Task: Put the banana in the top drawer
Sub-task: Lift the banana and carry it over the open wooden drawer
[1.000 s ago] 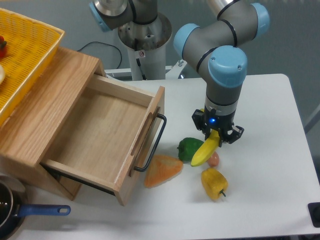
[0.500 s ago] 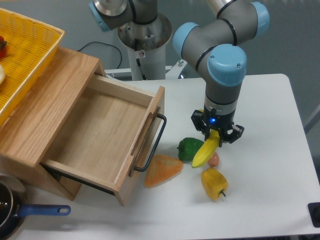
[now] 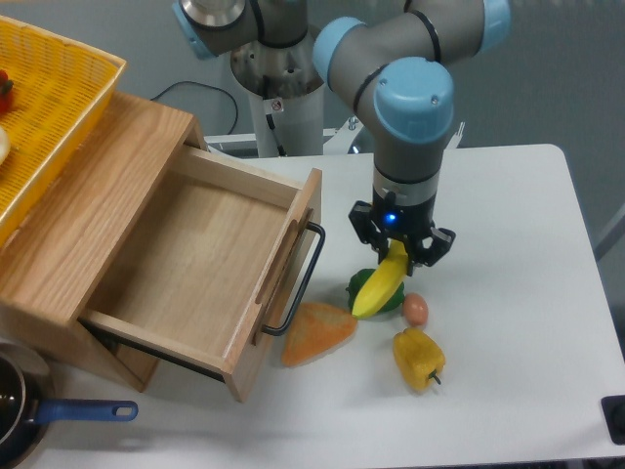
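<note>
Nearest, at the bottom left corner, a dark pan [image 3: 15, 410] with a blue handle pokes out beside the wooden cabinet. A little further in on the white bench [image 3: 518, 322] stands a yellow bell pepper [image 3: 418, 359], and to its left lies an orange wedge [image 3: 318, 333], close by the drawer's front. Just above the pepper sits a small pinkish round thing [image 3: 415, 309]; I can't tell what it is.

The top drawer [image 3: 195, 264] stands pulled wide open toward the bench, its light-wood floor bare, its black wire loop handle [image 3: 298, 283] sticking out toward the wedge.

The banana [image 3: 381, 285] hangs tilted, stem end up between the fingers of the gripper [image 3: 396, 250], its lower tip crossing in front of a green pepper [image 3: 372, 289]. The gripper is closed on the banana's upper part, a blue light glowing on its body. The banana is to the right of the drawer front, outside the drawer.

Further back, the arm rises in grey tubes and pale blue joints to its base column. At far left, a yellow mesh basket [image 3: 49, 107] rests on the cabinet top.
</note>
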Motion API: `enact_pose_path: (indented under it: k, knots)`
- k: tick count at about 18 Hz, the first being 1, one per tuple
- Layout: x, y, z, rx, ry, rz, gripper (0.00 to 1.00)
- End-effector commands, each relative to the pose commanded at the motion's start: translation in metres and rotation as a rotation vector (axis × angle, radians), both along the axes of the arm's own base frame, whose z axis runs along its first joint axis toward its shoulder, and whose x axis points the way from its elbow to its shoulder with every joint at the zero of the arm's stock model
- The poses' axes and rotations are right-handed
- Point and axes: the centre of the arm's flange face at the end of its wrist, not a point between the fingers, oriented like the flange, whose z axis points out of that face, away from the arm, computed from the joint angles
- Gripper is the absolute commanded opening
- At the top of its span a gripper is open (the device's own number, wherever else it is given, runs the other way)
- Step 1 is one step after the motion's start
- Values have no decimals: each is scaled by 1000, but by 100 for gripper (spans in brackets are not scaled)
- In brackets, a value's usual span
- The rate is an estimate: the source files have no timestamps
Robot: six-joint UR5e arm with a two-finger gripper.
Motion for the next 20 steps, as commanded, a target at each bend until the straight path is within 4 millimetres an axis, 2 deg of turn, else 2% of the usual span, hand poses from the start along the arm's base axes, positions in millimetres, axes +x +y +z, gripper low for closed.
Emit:
enact_pose_path:
  k: [7, 9, 11, 16, 20]
  knots:
    - [29, -20, 47, -24, -43, -10, 37]
    - [33, -23, 51, -25, -53, -9, 37]
    - [41, -28, 64, -10, -61, -9, 37]
    - [59, -33, 83, 32, -99, -14, 37]
    - [80, -39, 97, 39, -119, -26, 37]
